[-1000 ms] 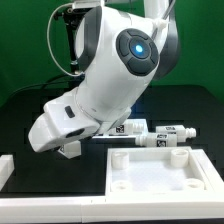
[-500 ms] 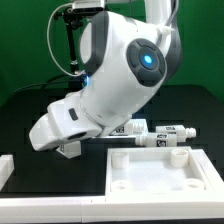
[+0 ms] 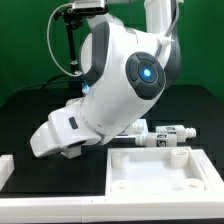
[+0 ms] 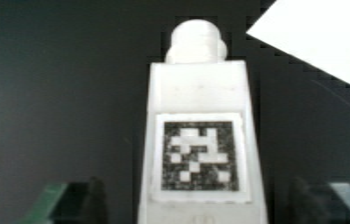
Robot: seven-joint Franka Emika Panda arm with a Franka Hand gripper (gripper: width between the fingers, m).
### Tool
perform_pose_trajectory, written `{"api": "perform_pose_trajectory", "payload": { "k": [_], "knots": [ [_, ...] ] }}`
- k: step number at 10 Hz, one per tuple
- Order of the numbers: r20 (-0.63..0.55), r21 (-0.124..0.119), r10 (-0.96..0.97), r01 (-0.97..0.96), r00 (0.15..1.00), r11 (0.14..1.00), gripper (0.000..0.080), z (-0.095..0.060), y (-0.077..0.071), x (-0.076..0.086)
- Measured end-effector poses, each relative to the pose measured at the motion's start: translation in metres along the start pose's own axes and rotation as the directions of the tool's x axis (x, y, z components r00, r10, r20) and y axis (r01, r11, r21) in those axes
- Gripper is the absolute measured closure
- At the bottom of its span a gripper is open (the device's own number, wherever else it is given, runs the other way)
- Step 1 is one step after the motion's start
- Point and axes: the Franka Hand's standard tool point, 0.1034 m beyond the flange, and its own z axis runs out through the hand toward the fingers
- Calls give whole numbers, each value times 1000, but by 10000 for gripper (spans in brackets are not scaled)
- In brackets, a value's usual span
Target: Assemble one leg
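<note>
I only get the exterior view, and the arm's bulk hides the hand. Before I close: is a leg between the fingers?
Observer: Yes. The wrist view shows one leg lying between the fingers, with its tag facing the camera.
Operator: Are they touching it?
Observer: No. Dark gaps show on both sides, so the fingers are open.
Operator: Anything else nearby?
Observer: A white corner sits near the leg's rounded end, apart from it. I cannot tell what part it is.
</note>
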Motion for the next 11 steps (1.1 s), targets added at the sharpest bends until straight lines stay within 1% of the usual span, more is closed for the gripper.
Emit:
{"api": "perform_pose_trajectory", "payload": {
  "k": [1,2,3,4,5,6,7,8,9,10,11],
  "knots": [
    [0,0,0,0,1000,1000,409,0,0,0],
    [0,0,0,0,1000,1000,409,0,0,0],
    [0,0,0,0,1000,1000,513,0,0,0],
    [0,0,0,0,1000,1000,513,0,0,0],
    [4,3,-2,2,1000,1000,513,-4,-1,-1],
    [21,37,15,-16,1000,999,513,-34,-5,-7],
    [18,95,48,-49,999,994,513,-74,-6,-8],
    [-45,121,71,-65,996,991,513,-108,0,-3],
    [-131,111,90,-76,987,991,512,-144,6,-5],
    [-237,71,62,-46,969,996,512,-154,15,-1],
    [-311,49,41,-27,950,998,512,-141,17,3]
  ]
}}
